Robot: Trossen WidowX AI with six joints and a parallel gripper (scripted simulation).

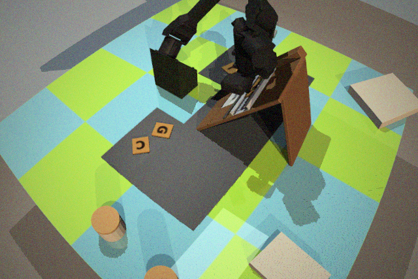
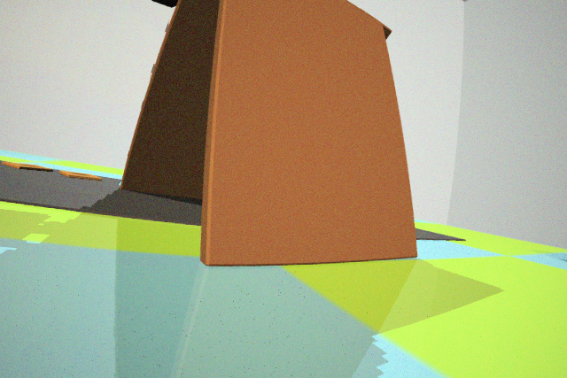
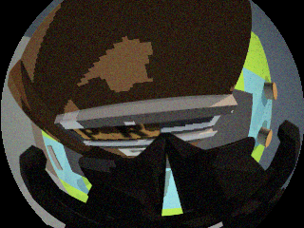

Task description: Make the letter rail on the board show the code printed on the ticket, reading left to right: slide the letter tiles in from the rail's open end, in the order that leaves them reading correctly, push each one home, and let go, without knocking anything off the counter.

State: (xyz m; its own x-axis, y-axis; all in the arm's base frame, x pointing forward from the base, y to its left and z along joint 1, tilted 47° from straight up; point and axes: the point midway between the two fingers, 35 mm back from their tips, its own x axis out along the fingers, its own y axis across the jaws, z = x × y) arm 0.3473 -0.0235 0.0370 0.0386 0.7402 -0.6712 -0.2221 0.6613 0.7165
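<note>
The brown board [image 1: 295, 114] [image 2: 311, 112] stands like a tent. Its letter rail [image 1: 256, 95] [image 3: 152, 112] crosses the sloping face. Orange tiles [image 3: 116, 132] sit side by side inside the rail; their letters are too blurred to read. My gripper [image 3: 164, 137] is shut and empty, with its tips close against the rail just right of those tiles in the wrist view. The C tile [image 1: 140, 145] and the G tile [image 1: 162, 130] lie flat on the dark mat. Another tile [image 1: 228, 67] lies behind the board, partly hidden by the arm. A whitish ticket [image 1: 230, 100] is below the rail, its print unreadable.
A black block [image 1: 174, 74] stands left of the board. Two orange-topped cylinders [image 1: 105, 220] [image 1: 161, 272] stand near the front edge. Pale slabs [image 1: 386, 98] [image 1: 289, 257] lie at the right and front. The dark mat [image 1: 189, 181] extends in front of the board.
</note>
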